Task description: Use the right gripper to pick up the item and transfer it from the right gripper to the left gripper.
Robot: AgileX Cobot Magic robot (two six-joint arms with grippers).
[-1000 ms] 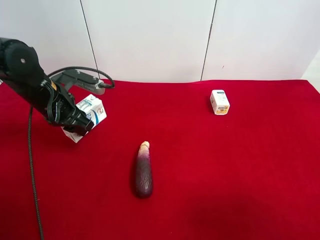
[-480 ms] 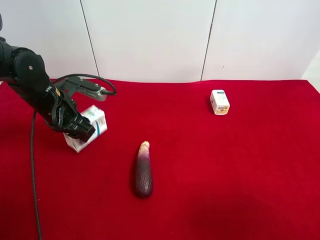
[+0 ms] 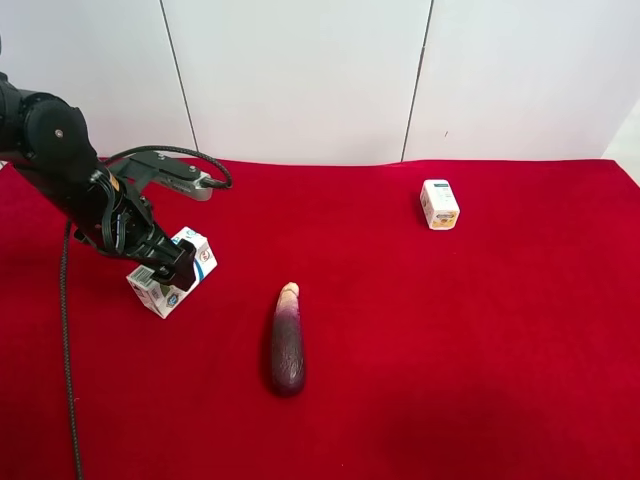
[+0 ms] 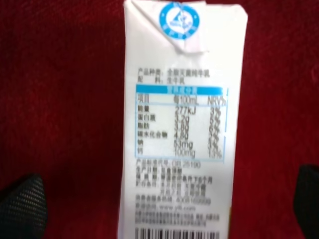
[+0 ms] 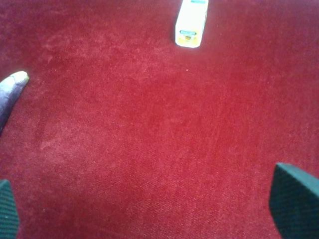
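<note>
Lying on the red cloth (image 3: 480, 360), the milk carton (image 3: 172, 273) is partly hidden under the left gripper (image 3: 160, 258).
Left jaws spread wide, apparently clear of it; beyond the eggplant (image 3: 287, 342), the right gripper (image 5: 149, 209) shows only parted fingertips.

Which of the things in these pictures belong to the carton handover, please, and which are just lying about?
Belonging to the job: milk carton, left gripper, right gripper.
Just lying about: eggplant, small white box, both on the red cloth.

Between my left jaws, the carton (image 4: 182, 124) shows a nutrition table reading 100mL, 277kJ, 53mg, 100mg, with a barcode beneath.
</note>
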